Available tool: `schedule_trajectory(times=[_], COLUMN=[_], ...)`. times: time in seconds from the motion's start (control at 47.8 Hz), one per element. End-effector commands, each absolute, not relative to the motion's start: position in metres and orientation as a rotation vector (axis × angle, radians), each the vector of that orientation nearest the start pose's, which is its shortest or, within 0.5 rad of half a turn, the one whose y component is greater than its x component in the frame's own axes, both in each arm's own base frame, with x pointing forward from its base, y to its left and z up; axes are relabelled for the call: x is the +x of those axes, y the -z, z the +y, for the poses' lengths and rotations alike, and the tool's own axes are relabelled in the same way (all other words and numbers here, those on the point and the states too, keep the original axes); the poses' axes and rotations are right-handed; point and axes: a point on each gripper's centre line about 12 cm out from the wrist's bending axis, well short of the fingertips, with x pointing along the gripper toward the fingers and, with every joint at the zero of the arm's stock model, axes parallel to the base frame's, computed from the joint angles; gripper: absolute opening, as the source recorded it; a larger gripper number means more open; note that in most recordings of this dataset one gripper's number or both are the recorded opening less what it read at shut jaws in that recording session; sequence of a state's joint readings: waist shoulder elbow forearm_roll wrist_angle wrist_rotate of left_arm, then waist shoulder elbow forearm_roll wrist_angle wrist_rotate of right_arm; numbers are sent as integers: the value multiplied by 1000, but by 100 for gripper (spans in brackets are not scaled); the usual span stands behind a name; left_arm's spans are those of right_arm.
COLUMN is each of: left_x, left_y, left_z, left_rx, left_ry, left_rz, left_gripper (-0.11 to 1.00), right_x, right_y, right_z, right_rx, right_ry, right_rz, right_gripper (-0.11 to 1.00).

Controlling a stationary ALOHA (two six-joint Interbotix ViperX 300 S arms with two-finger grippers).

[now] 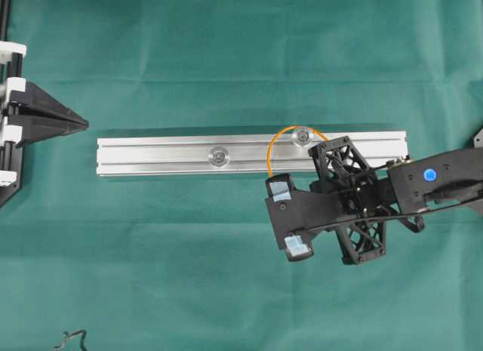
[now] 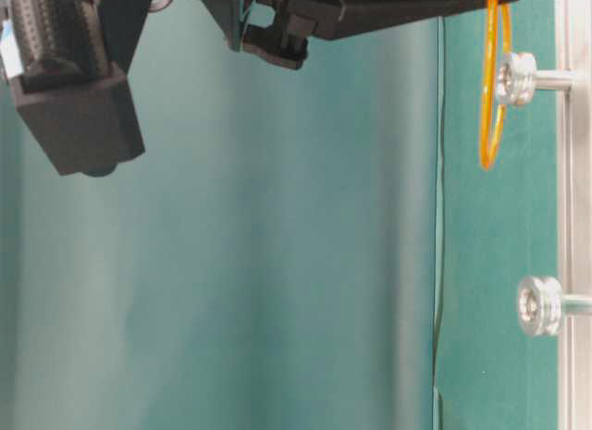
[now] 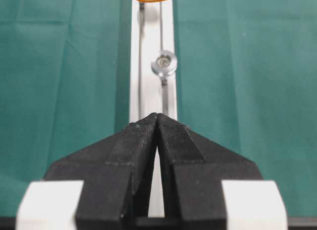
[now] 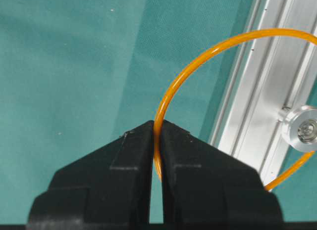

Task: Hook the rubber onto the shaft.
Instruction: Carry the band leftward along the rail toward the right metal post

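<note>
1. No brand, label or legible writing is showing on any part; blank pale tape patches are sitting on the right arm's wrist housing.
2. No containers are appearing in view.
3. The right gripper (image 4: 157, 133) is clamping the rubber (image 4: 208, 54) between its closed jaws, just beside the silver rail (image 1: 151, 156).
4. The rubber is arching from the jaws over the rail, with the right-hand shaft (image 1: 303, 137) standing inside the loop.
5. The second shaft (image 1: 219, 156) is standing bare near the rail's middle.
6. The left gripper (image 3: 157, 122) is resting with jaws pressed together, holding nothing, well apart from the rubber.
</note>
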State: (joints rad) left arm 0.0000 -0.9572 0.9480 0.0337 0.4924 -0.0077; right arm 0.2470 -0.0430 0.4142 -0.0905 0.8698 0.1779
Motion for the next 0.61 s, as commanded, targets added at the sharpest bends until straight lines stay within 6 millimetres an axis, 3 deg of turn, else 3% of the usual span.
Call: schedule_trajectory(times=[0.0, 0.586], left_x=[197, 197], left_y=[-309, -309], left_z=[1, 1], left_rx=[29, 29], left_ry=[-8, -8], left_rz=[449, 449], left_gripper=[0, 0], right_x=[358, 357], right_y=[-219, -219], right_z=[86, 88], right_rx=[-83, -20], right_ry=[-89, -49], right_rz=[1197, 1201], right_gripper=[6, 6])
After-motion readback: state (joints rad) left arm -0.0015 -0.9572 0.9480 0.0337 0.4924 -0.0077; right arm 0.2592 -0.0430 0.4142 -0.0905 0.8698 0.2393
